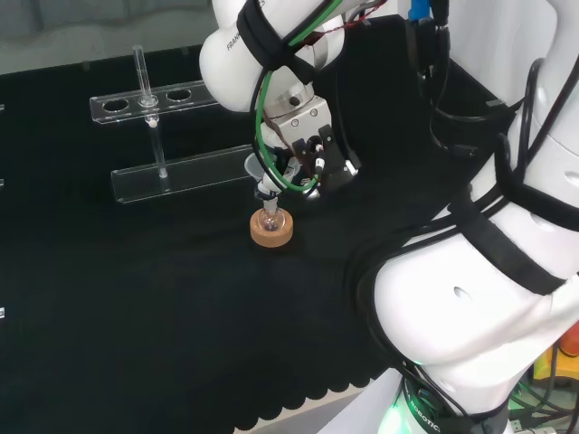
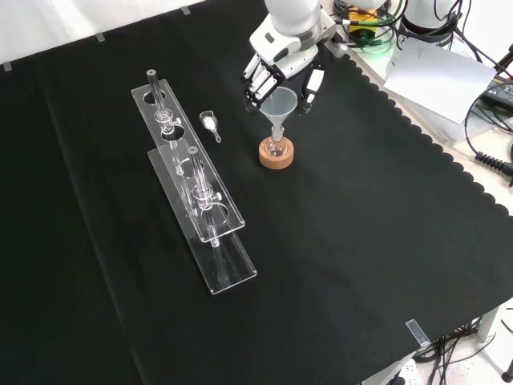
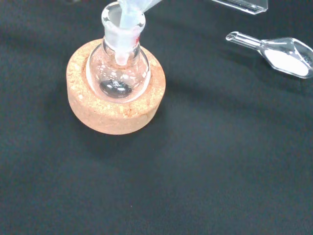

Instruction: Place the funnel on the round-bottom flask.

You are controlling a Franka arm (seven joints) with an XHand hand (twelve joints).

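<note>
A small round-bottom flask [image 1: 270,220] [image 2: 276,147] [image 3: 117,73] stands in a cork ring [image 1: 271,235] [image 2: 276,159] [image 3: 115,115] on the black cloth. A clear funnel [image 1: 256,168] [image 2: 280,104] [image 3: 128,19] sits above it, its stem down inside the flask's neck. The hand [image 1: 312,149] [image 2: 282,68] is just over the funnel's bowl. In the front view its fingers curl down on the bowl's left and its thumb on the right, so it is shut on the funnel. Something dark lies at the flask's bottom.
A clear scoop with white powder [image 2: 210,122] [image 3: 286,51] lies left of the flask in the front view. A clear test-tube rack [image 1: 172,176] [image 2: 200,200] holding tubes stands beyond it. The arm's white links [image 1: 479,298] stand at the right of the head view.
</note>
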